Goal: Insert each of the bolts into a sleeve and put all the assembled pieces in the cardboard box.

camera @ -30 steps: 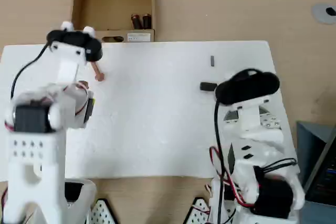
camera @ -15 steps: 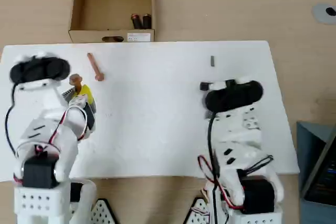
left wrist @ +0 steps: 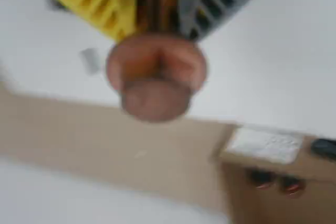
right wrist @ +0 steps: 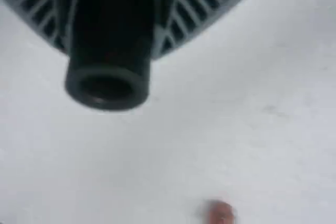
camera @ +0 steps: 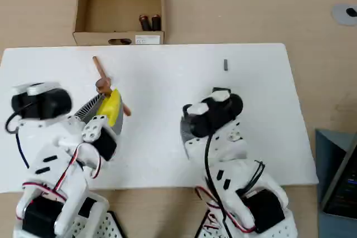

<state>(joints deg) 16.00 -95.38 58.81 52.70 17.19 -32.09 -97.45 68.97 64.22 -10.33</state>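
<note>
My left gripper (camera: 107,94), with its yellow finger, is shut on a copper bolt (camera: 103,86) at the left of the white mat. In the left wrist view the bolt (left wrist: 155,80) sticks out from between the fingers of the left gripper (left wrist: 155,9), head outward. A second copper bolt (camera: 98,67) lies on the mat just beyond it. My right gripper (right wrist: 113,3) is shut on a black sleeve (right wrist: 107,72), open end outward, above the mat. The right arm (camera: 215,112) sits mid-mat. The cardboard box (camera: 83,4) stands past the mat's far edge.
Two dark assembled pieces (camera: 149,22) lie in the box's near right corner. A small grey piece (camera: 225,64) lies on the mat's far right. A copper bolt head (right wrist: 218,213) shows across the mat in the right wrist view. A laptop corner (camera: 337,176) sits at right.
The left arm pulled back and swung right, now holding a bolt up over the mat. The right arm swung left toward the middle, and the black sleeve on the mat is still in its spot.
</note>
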